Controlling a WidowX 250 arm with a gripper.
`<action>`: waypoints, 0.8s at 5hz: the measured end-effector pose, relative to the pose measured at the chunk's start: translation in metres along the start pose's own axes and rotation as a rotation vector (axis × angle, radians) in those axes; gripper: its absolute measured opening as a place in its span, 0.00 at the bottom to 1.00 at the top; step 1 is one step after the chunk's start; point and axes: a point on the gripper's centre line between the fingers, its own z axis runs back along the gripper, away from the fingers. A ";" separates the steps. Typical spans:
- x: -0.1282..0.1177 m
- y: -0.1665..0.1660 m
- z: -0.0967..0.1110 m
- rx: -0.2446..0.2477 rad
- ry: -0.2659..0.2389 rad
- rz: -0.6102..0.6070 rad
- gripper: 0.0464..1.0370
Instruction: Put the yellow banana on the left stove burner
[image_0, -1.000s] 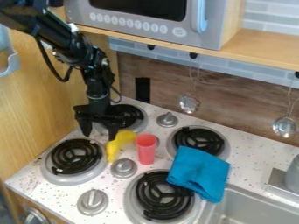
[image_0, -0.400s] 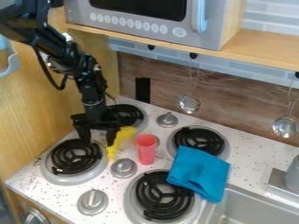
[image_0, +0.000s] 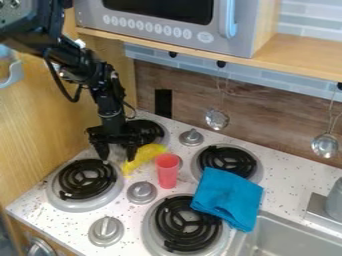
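Black pincer (image_0: 118, 154), fingers apart and seemingly empty, has shifted slightly right beside the yellow thing (image_0: 144, 156), which has turned toward the red cup (image_0: 167, 170), apparently nudged but ungrasped.

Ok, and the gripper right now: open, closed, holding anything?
Gripper: open, its two fingers apart with nothing held between them; one is right by the yellow object, whether touching it I can't tell.
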 end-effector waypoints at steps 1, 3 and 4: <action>0.001 -0.004 -0.002 -0.022 0.006 -0.015 0.97; -0.010 -0.013 -0.002 -0.054 0.014 -0.089 0.97; -0.016 -0.017 0.000 -0.071 0.008 -0.199 0.97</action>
